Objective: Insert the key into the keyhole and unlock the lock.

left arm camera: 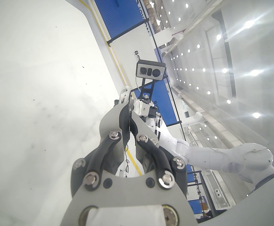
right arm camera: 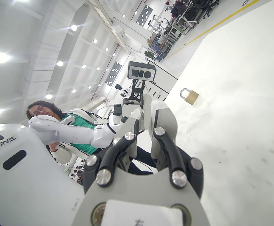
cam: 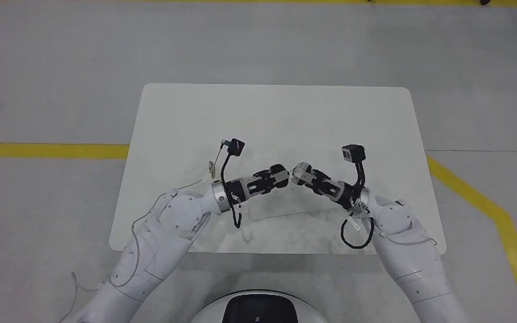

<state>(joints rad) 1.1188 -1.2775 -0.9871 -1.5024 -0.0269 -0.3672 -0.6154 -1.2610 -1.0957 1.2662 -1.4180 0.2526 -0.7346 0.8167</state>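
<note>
Your lock [right arm camera: 191,96] lies on the bench [cam: 363,121] beside the left arm [cam: 242,187]. Both arms meet tip to tip. You see the left jaws squeezed together; what they hold, you cannot tell; the right jaws are slightly open.

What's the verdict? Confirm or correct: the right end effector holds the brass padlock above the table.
Not held: the brass padlock lies on the table, apart from the right end effector. The right wrist view shows it.

Big bright hall, pale grey floor [cam: 73,73] with yellow tape lines [cam: 56,150] running past a white table [cam: 323,113]. Rows of ceiling lights [left arm camera: 224,70] overhead, blue partition panels [left arm camera: 119,17] along one side.
</note>
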